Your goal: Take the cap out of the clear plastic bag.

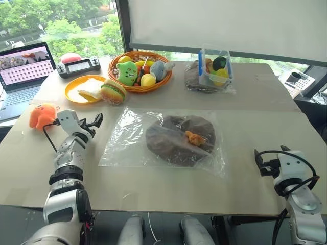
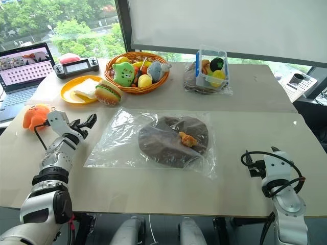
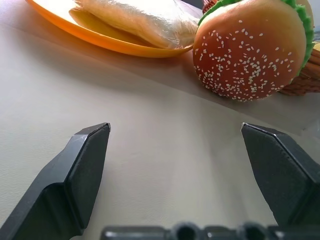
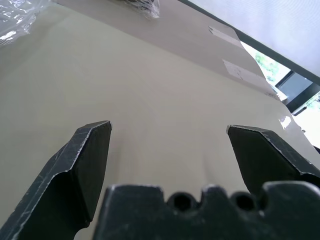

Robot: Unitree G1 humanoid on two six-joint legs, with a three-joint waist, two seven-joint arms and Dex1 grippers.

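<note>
Both pairs of jaws are standing spread wide and are pinching nothing. The left gripper [image 1: 91,124] is hovering over the bare counter [image 1: 255,97], just beside the left edge of the clear plastic bag [image 1: 122,148], and its jaws are pointing toward the toy burger [image 3: 250,47] and the orange plate [image 1: 74,92] at about 1 o'clock from it. The right gripper [image 1: 261,162] is waiting at about 4 o'clock from the bag, well apart from it, with only bare counter in front.

The cap [image 1: 173,140] is lying flat inside the bag, in the middle of the counter, with a small orange thing [image 1: 195,138] resting on it; whether this thing is inside the film, I cannot tell.

In my judgement several things are threatening here. The film is thin and glossy, so one pair of jaws may be closing on plastic only and dragging the whole bag, cap included, across the counter. If the other side is not held, the cap is not sliding out. I also cannot tell where the bag's mouth is, so a pull may be going against a closed side. The orange plush toy [image 1: 42,115], at 9 o'clock from the left gripper, could be knocked by that arm.
</note>
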